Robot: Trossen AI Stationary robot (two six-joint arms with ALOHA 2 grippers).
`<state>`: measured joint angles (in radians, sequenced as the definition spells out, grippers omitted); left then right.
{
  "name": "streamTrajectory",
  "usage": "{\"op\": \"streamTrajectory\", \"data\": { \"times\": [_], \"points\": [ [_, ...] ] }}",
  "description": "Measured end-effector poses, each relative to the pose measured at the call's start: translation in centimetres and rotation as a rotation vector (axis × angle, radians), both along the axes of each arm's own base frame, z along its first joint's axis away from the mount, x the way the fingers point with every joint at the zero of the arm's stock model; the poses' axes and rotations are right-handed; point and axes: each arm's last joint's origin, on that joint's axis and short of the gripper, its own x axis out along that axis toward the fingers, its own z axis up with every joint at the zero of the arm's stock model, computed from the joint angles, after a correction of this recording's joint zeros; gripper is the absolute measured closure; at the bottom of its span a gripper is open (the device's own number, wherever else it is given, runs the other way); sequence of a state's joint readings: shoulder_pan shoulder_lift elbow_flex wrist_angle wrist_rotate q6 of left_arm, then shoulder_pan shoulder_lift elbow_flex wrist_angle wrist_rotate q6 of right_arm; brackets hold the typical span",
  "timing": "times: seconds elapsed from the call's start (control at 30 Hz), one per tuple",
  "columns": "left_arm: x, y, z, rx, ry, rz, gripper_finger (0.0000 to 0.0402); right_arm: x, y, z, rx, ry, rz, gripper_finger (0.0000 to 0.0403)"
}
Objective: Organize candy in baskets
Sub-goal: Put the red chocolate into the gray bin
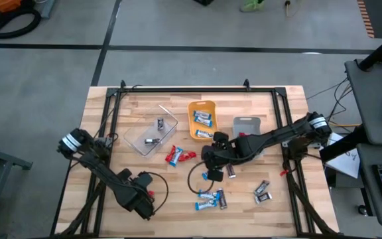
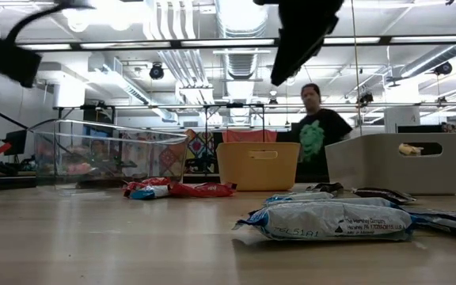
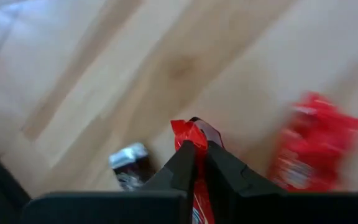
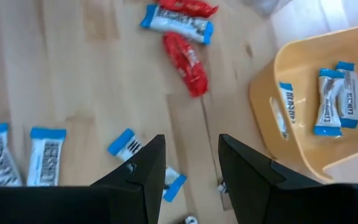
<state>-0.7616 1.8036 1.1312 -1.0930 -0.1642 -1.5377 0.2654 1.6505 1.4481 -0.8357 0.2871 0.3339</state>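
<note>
My left gripper (image 1: 147,198) is near the table's front left, shut on a red candy (image 3: 192,132). Beside it lie another red candy (image 3: 309,149) and a silver one (image 3: 129,163). My right gripper (image 4: 191,163) hangs open above the table's middle (image 1: 212,164), over a blue-and-white candy (image 4: 128,145). It touches nothing. The clear basket (image 1: 151,136) holds silver candy, and the orange basket (image 1: 202,119) holds blue-and-white candy (image 4: 331,99). The grey basket (image 1: 247,126) stands to their right. My left gripper pinches the red candy between its two fingers, coming steeply from above. The wrapper's crimped end (image 3: 189,128) sticks out past the fingertips, and more red wrapper shows farther back between the fingers. Whether the candy is clear of the table, I cannot tell.
Red and blue-and-white candy (image 1: 178,156) lie in front of the clear basket. Several blue-and-white bars (image 1: 211,199) lie near the front edge, and silver ones (image 1: 262,191) to their right. A black frame (image 1: 184,88) edges the table. A person (image 2: 317,131) stands beyond the far edge.
</note>
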Motion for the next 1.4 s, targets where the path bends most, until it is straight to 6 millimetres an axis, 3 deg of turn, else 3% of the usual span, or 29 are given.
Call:
{"op": "streamTrajectory", "data": {
  "times": [0.4,0.57,0.77,1.1,1.4],
  "points": [
    [3.2,-2.5,7.5,0.011,-0.292,-0.339,0.04,-1.4,3.0,0.3,-0.02,0.005,0.145,0.0264],
    [3.2,-2.8,7.6,-0.014,-0.273,-0.387,0.04,-1.7,3.5,0.3,-0.015,-0.002,0.157,0.0266],
    [3.8,-2.9,8.3,0.072,-0.357,-0.468,0.0401,-1.6,3.6,-0.3,-0.017,-0.016,0.17,0.0266],
    [5.9,-4.0,11.7,0.235,-0.648,-0.896,0.0401,-0.8,4.7,-2.2,0.002,-0.25,0.44,0.0266],
    [7.1,-2.5,10.2,0.373,-0.811,-1.021,0.0402,-1.1,5.7,-5.3,-0.015,-0.535,0.52,0.0266]
  ]
}}
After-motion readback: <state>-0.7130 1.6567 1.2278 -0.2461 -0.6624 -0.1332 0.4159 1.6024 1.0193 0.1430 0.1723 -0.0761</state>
